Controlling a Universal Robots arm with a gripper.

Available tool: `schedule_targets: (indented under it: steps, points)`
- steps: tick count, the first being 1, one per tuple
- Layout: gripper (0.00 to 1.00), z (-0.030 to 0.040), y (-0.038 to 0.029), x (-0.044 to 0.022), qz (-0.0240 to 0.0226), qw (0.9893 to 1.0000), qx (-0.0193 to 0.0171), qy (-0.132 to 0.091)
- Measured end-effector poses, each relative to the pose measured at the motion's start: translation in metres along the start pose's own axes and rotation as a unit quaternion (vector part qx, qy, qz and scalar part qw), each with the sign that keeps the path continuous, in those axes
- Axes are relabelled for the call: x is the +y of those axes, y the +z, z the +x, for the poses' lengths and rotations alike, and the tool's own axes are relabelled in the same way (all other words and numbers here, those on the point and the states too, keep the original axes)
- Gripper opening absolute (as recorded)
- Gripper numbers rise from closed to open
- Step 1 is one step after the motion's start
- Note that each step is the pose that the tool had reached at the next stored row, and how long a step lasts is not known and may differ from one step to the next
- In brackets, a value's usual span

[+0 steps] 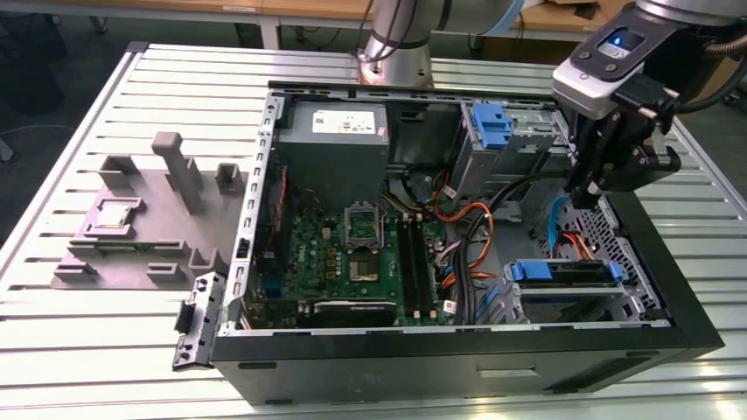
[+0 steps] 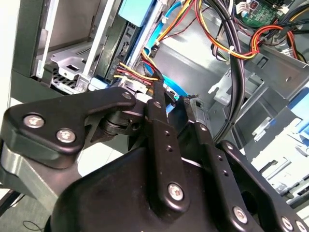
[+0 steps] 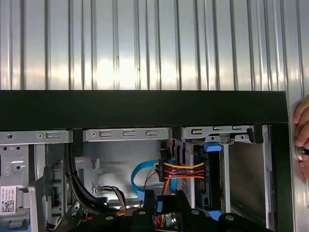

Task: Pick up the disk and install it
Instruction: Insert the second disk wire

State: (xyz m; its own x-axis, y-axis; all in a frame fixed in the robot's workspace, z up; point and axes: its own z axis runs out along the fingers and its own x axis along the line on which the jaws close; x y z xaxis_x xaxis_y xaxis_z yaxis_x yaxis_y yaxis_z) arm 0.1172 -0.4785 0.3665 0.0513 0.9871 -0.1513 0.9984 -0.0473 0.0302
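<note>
Hovering over the open computer case (image 1: pixel 688 324) rim, jaws slightly parted, holding nothing, disk (image 1: pixel 562 273) seated below.

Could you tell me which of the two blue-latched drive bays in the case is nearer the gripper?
The front drive bay, directly below the gripper, is nearer; the other blue-latched bay sits beside the power supply.

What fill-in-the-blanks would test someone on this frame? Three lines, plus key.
1. The gripper hangs over the side of the open computer case on the exterior view's ___.
2. The disk sits inside the case, and its plastic bracket is coloured ___.
3. The grey fixture stands outside the case on the table, on the exterior view's ___.

Missing words: right; blue; left.
</note>
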Motion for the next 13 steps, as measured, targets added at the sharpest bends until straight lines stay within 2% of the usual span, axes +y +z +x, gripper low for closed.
schedule_targets:
  steps: [3,4,6,10,13]
  points:
    - [0.29,0.0007,0.0019,-0.0001,-0.0012,1.0000,-0.0017,0.000]
    - [0.23,0.0008,0.0024,-0.0001,-0.0014,1.0000,-0.0021,0.000]
    - [0.21,0.0010,0.0032,-0.0001,-0.0015,1.0000,-0.0022,0.000]
    - [0.21,0.0012,0.0044,-0.0002,-0.0018,1.0000,-0.0027,0.000]
    - [0.22,0.0014,0.0057,-0.0002,-0.0024,1.0000,-0.0069,0.000]
